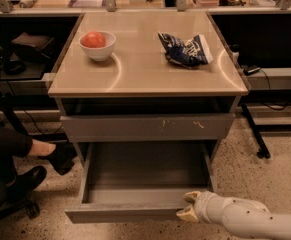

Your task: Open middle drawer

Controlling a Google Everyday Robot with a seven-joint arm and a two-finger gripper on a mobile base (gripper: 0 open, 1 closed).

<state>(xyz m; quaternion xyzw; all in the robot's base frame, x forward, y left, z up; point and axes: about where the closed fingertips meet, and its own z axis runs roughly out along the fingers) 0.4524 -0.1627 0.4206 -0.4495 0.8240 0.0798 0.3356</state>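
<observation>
The middle drawer (145,170) stands pulled well out of the cabinet, below the taller grey front (135,128) with pale scratch marks, its shallow grey box bare to view. The gripper (189,206) sits at the right end of the drawer's front panel, and its two pale fingers (192,197) seem to pinch that panel's top edge between them, though the contact is hard to make out. On the tan tabletop (145,74) above, a white bowl (98,49) holding a red fruit (93,39) stands at the left, well apart from a crumpled blue bag (185,50) at the right
</observation>
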